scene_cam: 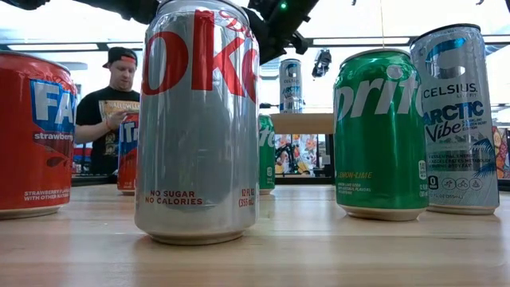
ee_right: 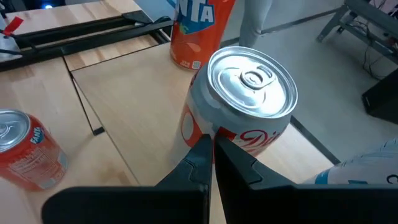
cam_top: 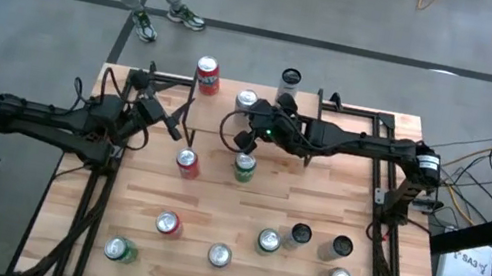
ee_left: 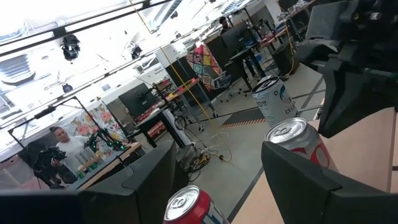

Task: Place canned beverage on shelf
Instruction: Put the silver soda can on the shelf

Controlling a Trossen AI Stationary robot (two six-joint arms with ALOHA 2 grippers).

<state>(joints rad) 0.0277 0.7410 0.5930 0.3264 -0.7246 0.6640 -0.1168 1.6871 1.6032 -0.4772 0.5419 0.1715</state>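
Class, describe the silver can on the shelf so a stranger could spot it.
Find the shelf at the table's far edge. On it, by the shut jaws of the right gripper, stands the silver can. Its silver body with red lettering sets it apart from the orange can beside it.

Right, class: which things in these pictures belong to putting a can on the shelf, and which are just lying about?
In the job: shelf; Diet Coke can standing on it; right gripper, shut, beside that can.
Lying about: orange Fanta can; red can and green can on the table; left gripper, open, empty, idle left of the shelf.
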